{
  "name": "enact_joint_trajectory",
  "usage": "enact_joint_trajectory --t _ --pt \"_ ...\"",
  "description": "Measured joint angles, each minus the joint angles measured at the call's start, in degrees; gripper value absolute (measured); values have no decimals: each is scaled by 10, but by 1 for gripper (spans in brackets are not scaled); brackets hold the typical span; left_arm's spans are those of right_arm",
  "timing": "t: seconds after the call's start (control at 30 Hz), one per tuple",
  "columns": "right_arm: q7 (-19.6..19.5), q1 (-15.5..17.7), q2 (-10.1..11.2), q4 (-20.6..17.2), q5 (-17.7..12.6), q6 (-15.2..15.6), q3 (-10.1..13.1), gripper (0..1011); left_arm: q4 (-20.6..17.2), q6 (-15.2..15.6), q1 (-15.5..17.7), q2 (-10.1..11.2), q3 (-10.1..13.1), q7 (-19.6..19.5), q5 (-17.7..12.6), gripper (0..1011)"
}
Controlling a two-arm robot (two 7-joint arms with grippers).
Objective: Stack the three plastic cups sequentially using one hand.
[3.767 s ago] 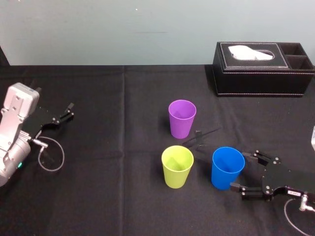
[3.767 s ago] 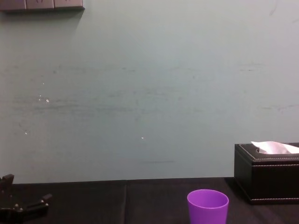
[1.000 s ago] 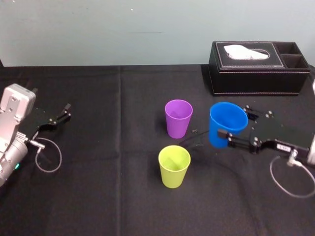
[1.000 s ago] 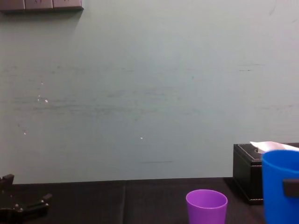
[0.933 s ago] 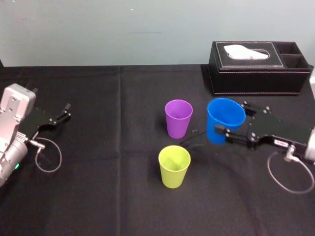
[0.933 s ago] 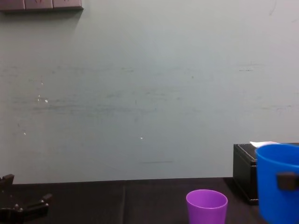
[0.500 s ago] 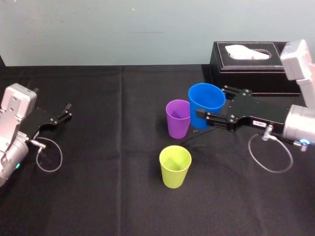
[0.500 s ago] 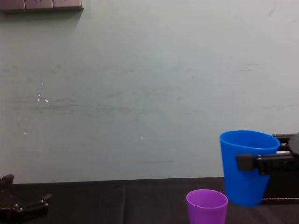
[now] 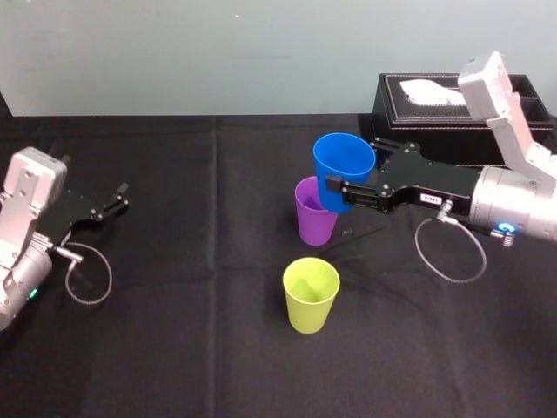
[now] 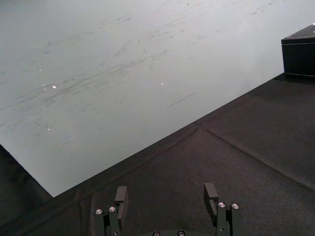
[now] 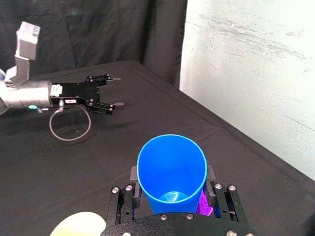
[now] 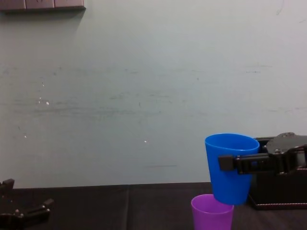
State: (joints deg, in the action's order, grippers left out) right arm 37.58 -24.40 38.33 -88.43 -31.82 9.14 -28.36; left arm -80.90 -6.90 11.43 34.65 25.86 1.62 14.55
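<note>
Right gripper's blue cup seemingly reached purple

Head view, contents:
- Black tablecloth, covering the table up to a pale wall.
- Blue cup, mouth up, clamped between the fingers of the right gripper. Its base overlaps the rim of the purple cup.
- Purple cup, upright on the cloth.
- Yellow-green cup, upright, nearer the robot, apart from the other two.
- Black tissue box, far right, white tissue on top.
- Left gripper, far left, low over the cloth, fingers apart.
</note>
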Motion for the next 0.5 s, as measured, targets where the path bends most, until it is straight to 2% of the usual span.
enact_joint_trajectory --t 0.5 --pt "9 -38 -22 53 14 0 -26 729 0 0 0 0 0 0 0 1011"
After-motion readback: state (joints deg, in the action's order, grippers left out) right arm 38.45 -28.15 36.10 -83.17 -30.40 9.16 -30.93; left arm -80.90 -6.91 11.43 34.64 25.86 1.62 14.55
